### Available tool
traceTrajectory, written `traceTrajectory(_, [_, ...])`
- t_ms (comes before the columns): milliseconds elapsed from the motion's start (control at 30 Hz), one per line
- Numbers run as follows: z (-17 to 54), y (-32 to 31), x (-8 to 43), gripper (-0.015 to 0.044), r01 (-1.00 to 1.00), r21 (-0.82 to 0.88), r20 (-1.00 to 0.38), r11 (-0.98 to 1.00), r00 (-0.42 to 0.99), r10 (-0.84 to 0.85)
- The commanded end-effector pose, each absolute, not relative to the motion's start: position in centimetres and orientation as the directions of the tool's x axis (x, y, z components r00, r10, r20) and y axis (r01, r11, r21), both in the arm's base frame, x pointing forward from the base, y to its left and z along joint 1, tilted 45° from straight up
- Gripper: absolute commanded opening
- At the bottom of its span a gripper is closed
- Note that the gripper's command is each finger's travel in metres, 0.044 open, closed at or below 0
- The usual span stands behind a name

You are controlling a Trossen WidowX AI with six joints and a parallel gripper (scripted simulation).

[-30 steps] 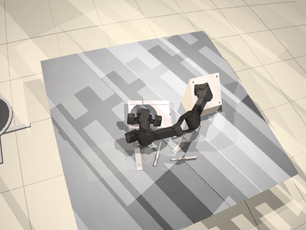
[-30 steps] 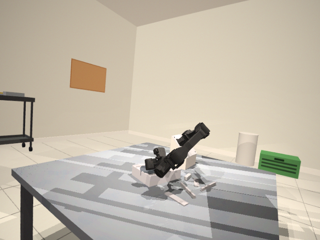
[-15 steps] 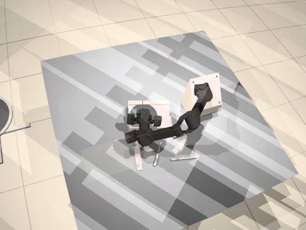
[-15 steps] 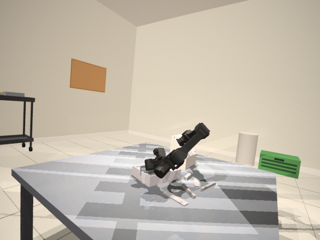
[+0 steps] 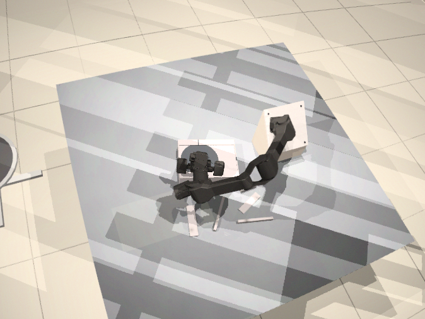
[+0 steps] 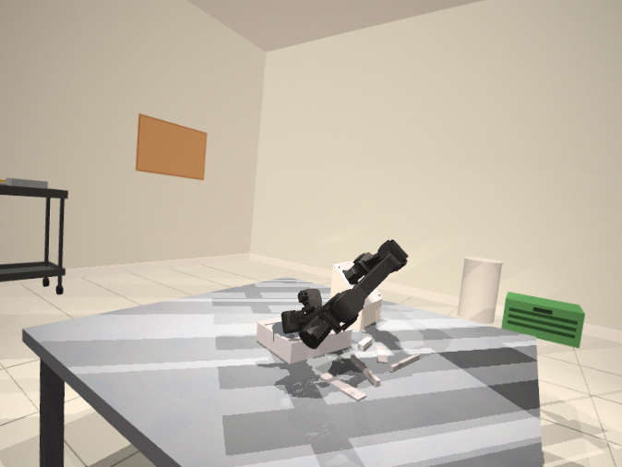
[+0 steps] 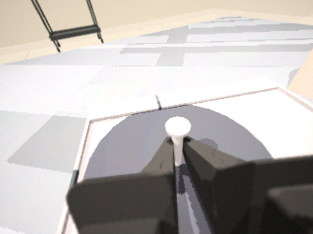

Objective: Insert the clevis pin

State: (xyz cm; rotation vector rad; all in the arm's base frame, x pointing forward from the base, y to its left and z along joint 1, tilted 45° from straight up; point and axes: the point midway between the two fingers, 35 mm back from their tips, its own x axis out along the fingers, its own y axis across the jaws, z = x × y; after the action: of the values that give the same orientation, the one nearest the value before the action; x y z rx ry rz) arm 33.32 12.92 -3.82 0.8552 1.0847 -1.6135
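Steel pin, so likely stiff and slick. My claw is nearly shut, gripping its shank just under the head, over the disc in the tray. Good spot, I reckon; thin disc might skid if nudged.

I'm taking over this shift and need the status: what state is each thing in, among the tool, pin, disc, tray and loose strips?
Black parallel-jaw tool: shut on the pin.
Pale round-headed steel pin: gripped, head up; tip's seating cannot be told.
Grey round aluminium disc: lying flat inside the tray.
Pale rimmed tray: upright on the table.
Pale flat strips: lying loose.
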Motion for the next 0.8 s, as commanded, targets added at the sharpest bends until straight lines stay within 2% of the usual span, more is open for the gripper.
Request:
traceTrajectory(0, [-3.82,12.92,33.32,0.0,0.96,-0.249,-0.901,-0.128,-0.278,-0.333])
traceTrajectory(467, [-3.82,12.92,33.32,0.0,0.96,-0.249,-0.901,-0.128,-0.278,-0.333])
traceTrajectory(667, [-3.82,12.92,33.32,0.0158,0.96,-0.249,-0.901,-0.128,-0.278,-0.333])
traceTrajectory(767, [-3.82,12.92,33.32,0.016,0.96,-0.249,-0.901,-0.128,-0.278,-0.333])
